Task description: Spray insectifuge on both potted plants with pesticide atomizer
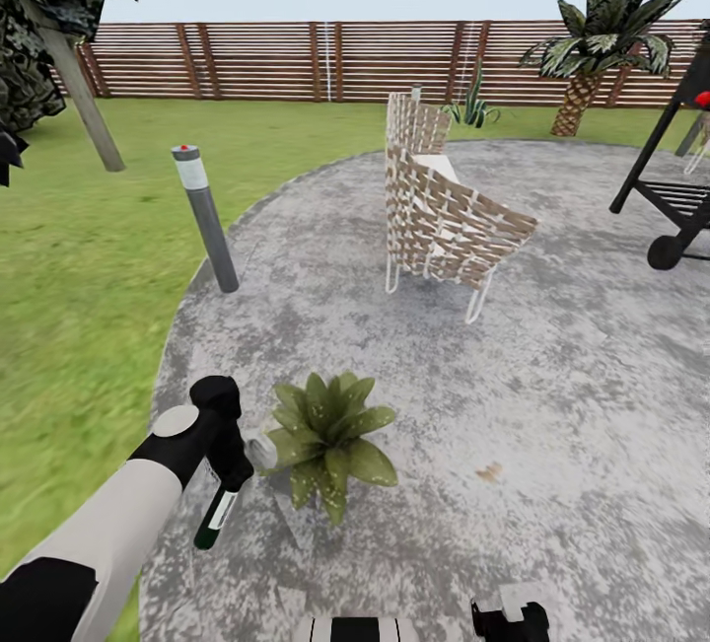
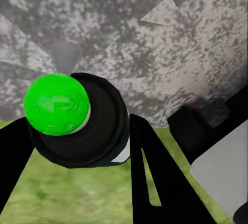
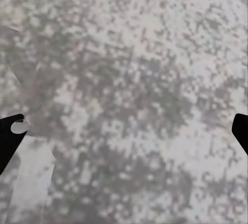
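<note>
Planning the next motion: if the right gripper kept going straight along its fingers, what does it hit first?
Most likely the stone patio. The right wrist view looks between the open fingertips of the right gripper straight onto the mottled grey surface, with nothing in between. How far off it lies is unclear.

A round mottled grey stone patio point(image 1: 552, 376) fills the frame's centre and right, bearing a potted plant point(image 1: 330, 435) at lower centre, a woven chair point(image 1: 444, 208) above it, and a black wheeled stand point(image 1: 675, 198) at right.
</note>
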Motion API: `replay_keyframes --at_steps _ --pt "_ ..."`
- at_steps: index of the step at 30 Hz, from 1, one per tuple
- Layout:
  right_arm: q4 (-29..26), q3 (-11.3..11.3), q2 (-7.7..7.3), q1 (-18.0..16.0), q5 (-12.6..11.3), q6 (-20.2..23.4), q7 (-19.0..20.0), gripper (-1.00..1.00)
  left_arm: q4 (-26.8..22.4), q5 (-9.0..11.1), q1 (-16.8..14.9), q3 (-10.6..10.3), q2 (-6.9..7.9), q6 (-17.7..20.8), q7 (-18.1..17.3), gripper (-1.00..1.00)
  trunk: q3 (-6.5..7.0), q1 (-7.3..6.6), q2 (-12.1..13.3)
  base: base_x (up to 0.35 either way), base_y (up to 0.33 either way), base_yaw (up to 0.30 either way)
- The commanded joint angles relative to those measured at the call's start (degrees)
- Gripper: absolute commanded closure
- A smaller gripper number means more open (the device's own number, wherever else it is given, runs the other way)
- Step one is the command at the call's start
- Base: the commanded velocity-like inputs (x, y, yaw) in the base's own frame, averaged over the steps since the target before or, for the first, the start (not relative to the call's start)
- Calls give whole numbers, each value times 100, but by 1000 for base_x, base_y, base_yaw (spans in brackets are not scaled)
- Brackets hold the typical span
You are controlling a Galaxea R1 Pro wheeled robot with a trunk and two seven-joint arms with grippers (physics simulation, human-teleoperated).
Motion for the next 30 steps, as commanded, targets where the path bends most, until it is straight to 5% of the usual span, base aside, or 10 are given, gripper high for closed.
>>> replay_keyframes --at_steps 1,21,30 --pt "8 11 0 -5 61 -9 -53 -100 -101 -36 0 -14 12 64 -52 100 -5 0 -1 52 321 -281" --pt "8 11 1 -5 59 -9 -57 -100 -111 -36 9 -63 -8 60 -52 100 -5 0 -1 -151 296 -281" --pt "2 11 0 -5 54 -9 -62 -100 -123 -38 7 -27 -8 60 -52 100 -5 0 -1 91 316 -200"
